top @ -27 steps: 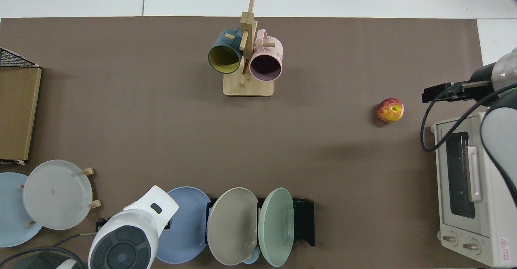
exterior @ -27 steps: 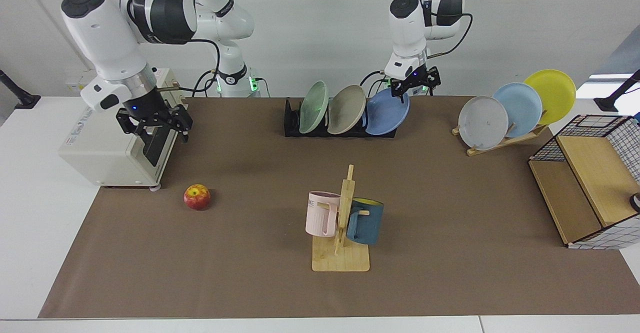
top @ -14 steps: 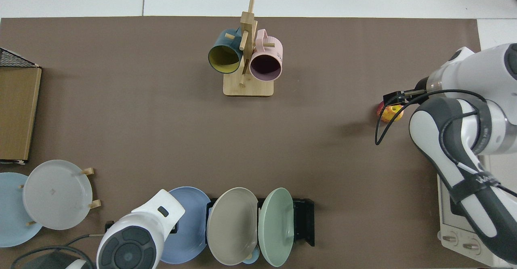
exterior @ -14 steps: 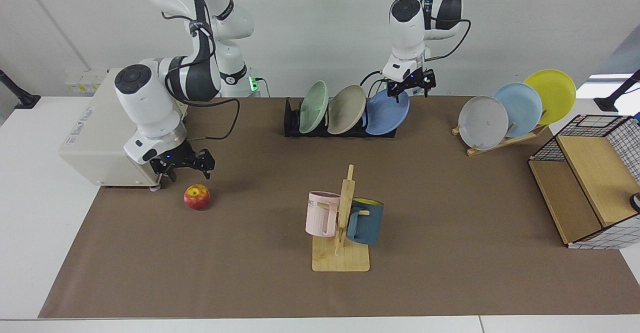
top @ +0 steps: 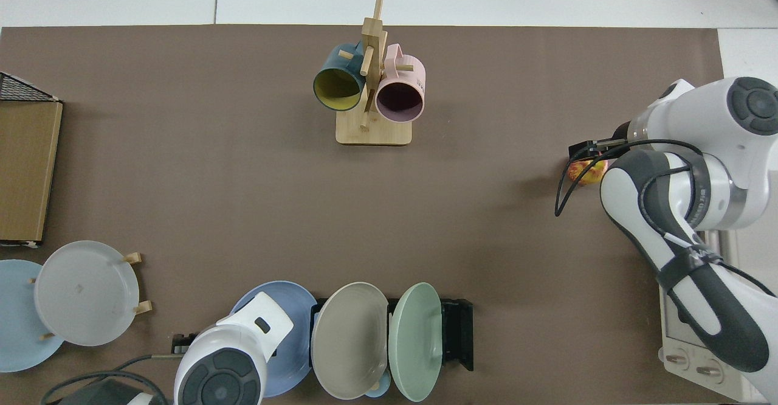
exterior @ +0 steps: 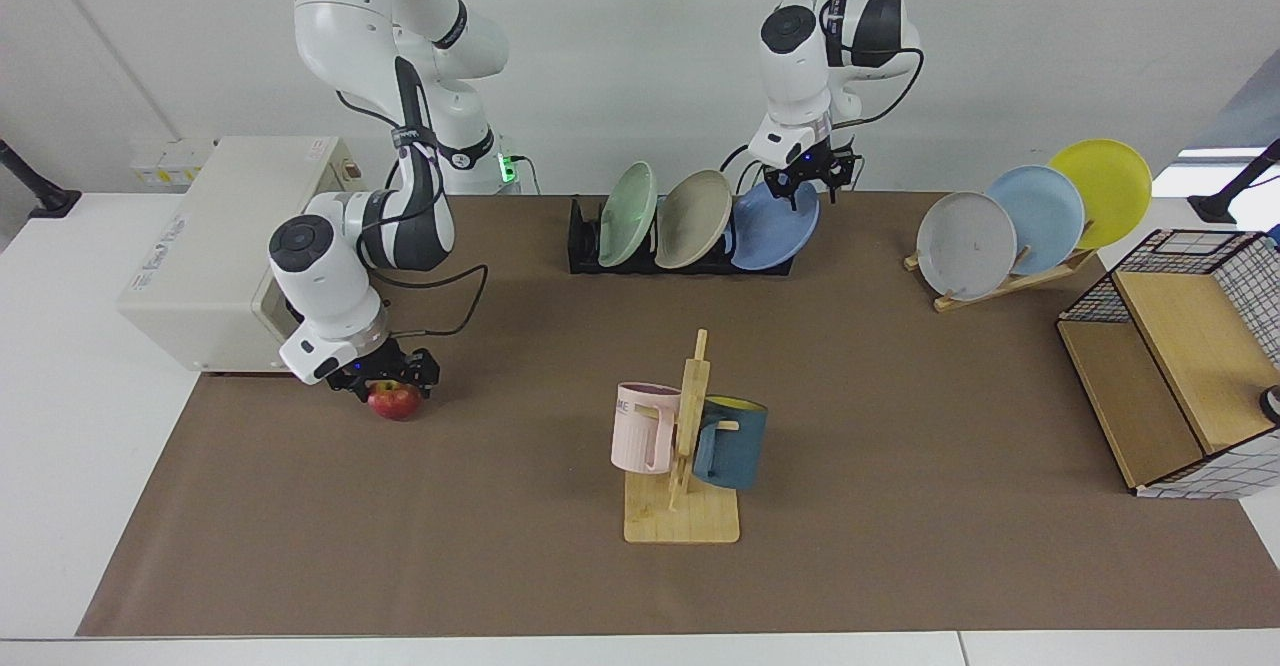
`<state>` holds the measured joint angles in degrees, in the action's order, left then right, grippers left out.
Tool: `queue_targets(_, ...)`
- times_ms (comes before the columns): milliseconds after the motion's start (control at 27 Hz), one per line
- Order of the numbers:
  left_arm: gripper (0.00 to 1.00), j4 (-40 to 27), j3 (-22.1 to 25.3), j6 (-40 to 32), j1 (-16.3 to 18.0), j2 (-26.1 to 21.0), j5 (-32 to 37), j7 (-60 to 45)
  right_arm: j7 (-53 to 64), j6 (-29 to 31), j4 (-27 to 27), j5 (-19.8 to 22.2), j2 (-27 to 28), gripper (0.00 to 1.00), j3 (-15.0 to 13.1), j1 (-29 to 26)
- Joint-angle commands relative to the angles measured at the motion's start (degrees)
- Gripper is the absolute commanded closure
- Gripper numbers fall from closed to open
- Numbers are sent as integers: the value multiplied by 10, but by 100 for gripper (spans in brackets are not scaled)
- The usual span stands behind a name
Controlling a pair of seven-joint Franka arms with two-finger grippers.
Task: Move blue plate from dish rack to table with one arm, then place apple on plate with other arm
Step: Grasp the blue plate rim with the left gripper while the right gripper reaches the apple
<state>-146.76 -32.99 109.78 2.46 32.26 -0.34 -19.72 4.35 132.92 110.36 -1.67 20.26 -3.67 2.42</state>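
Right hand point(exterior: 385, 382) drops onto apple point(exterior: 394, 402), forearm angled down, grip unclear; top view hides apple mostly. Left hand point(exterior: 808, 174) at blue plate point(exterior: 770, 231) rim, grip unclear.

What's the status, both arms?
Left hand at blue plate rim, plate in dish rack. Right hand down over apple. Nothing blocking.

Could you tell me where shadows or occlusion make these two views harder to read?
Facing view: soft shadows only; the right gripper covers the top of the apple. Top view: the right arm hides most of the apple, and the left arm's body covers part of the blue plate, hiding its gripper.
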Motion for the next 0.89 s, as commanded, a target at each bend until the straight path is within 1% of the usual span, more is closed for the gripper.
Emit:
queue_targets(0, 40, -13, 0, 17, 2, 6, -10, 13, 14, 14, 8, -1, 6, 0, 4, -10)
queue_targets(74, 51, -13, 0, 18, 2, 6, -10, 13, 14, 14, 14, -2, 6, 0, 4, -9)
queue_targets(111, 59, -13, 0, 18, 2, 6, -10, 13, 13, 15, 17, -1, 6, 0, 4, -8)
queue_targets(185, 70, -13, 0, 18, 2, 6, -10, 13, 13, 16, 22, -1, 7, 2, 4, -9)
queue_targets(222, 75, -14, 0, 19, 2, 5, -10, 13, 14, 18, 23, -1, 7, 16, 4, -10)
queue_targets(259, 78, -14, 0, 20, 2, 6, -8, 13, 15, 18, 23, -1, 7, 37, 4, -9)
queue_targets(296, 82, -13, 0, 21, 3, 5, -5, 13, 14, 16, 22, -1, 7, 64, 4, -9)
queue_targets(333, 86, -13, 0, 23, 3, 5, -3, 13, 13, 16, 22, 0, 7, 77, 4, -5)
queue_targets(370, 91, -13, 0, 25, 5, 3, -2, 13, 13, 14, 21, 0, 7, 86, 4, -2)
queue_targets(407, 96, -13, -1, 25, 9, 2, -1, 13, 13, 9, 19, 0, 6, 94, 4, -2)
queue_targets(444, 100, -12, -3, 25, 10, 2, -1, 12, 12, 7, 18, 0, 4, 99, 4, -3)
queue_targets(667, 100, 2, -22, 9, 10, 6, 5, -12, 13, -26, -5, 0, -7, 100, 4, -3)
queue_targets(852, 100, 54, -33, -54, 10, 6, 39, -41, 14, -47, -19, 1, -19, 100, 4, -1)
